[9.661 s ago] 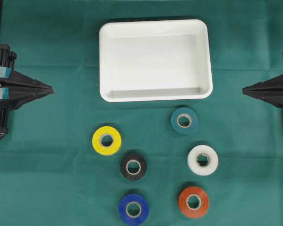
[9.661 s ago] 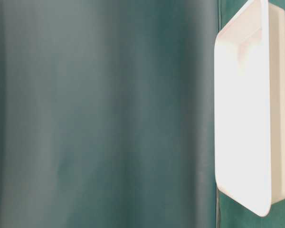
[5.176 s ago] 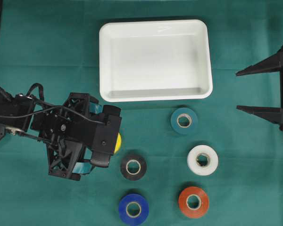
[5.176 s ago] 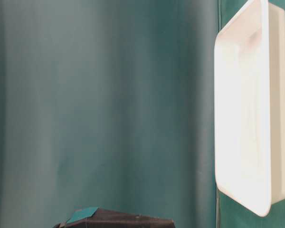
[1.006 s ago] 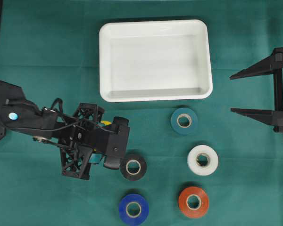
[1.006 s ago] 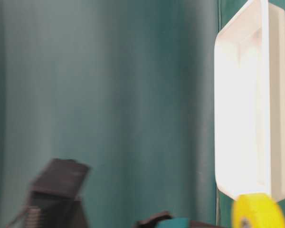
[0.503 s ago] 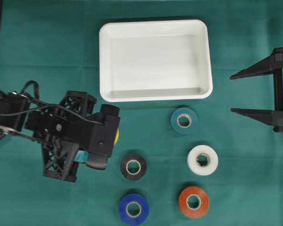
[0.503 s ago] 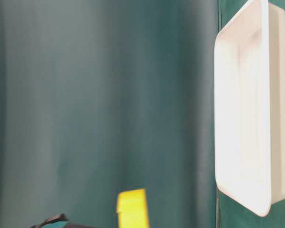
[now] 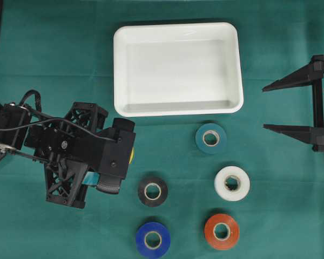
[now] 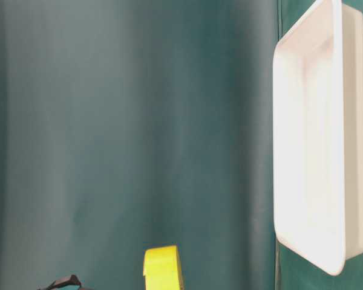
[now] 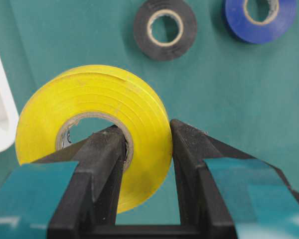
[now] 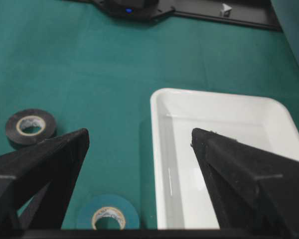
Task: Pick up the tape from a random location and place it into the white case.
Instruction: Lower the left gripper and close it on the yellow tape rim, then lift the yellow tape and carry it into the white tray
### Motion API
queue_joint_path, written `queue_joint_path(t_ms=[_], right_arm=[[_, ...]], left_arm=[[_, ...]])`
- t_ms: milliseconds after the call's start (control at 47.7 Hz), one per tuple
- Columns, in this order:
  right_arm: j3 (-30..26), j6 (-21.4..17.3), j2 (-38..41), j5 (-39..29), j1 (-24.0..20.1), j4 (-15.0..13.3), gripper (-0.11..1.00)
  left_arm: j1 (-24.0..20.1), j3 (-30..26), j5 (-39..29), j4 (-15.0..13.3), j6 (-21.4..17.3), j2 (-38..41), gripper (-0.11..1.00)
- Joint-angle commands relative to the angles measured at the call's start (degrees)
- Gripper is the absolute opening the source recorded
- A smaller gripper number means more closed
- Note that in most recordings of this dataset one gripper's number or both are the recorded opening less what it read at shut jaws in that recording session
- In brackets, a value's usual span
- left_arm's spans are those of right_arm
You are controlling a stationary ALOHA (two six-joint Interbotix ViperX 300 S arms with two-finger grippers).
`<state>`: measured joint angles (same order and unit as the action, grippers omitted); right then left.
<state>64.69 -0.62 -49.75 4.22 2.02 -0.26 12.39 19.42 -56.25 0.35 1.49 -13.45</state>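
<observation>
My left gripper [image 11: 145, 130] is shut on the yellow tape [image 11: 89, 129], with one finger through the roll's core and the other against its outer face. The roll hangs roughly flat above the green cloth. From overhead only a sliver of the yellow tape [image 9: 132, 156] shows past the left wrist, below and left of the white case [image 9: 177, 27]. The table-level view shows the yellow tape [image 10: 162, 269] at the bottom edge, apart from the white case [image 10: 351, 121], which has nothing in it. My right gripper [image 9: 264, 108] stands open at the right edge, holding nothing.
Several other rolls lie flat on the green cloth below the case: teal [image 9: 210, 138], white [image 9: 231, 183], black [image 9: 153, 191], blue [image 9: 153, 239] and orange-red [image 9: 221, 231]. The black roll lies just right of the left wrist.
My left arm has drawn back to the left, away from the black roll, with the yellow tape still held. The tape has moved left in the table-level view. The right gripper has not moved.
</observation>
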Motion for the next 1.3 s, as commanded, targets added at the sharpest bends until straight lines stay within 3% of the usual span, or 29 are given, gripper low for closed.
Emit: queue_joint_path(t_ms=[0,650,880,1278], right_arm=[[-1.23,0.09,0.35,0.18,0.00,-0.09,0.92],[-1.23,0.09,0.35,0.09,0.00,-0.09,0.92],[-1.23,0.18,0.44,-0.09,0.09,-0.09,0.92],[-1.23,0.26,0.62,-0.97,0.00,-0.09,0.92]], left_arm=[[0.18,-1.41,0.18,0.18,0.00,-1.32,0.22],[-0.70,-1.23,0.09,0.18,0.00,-1.32,0.22],[-5.89,-0.53,0.09,0.35,-0.09,-1.49,0.22],[-20.21,1.23,0.18,0.35,-0.44,-2.46,0.22]])
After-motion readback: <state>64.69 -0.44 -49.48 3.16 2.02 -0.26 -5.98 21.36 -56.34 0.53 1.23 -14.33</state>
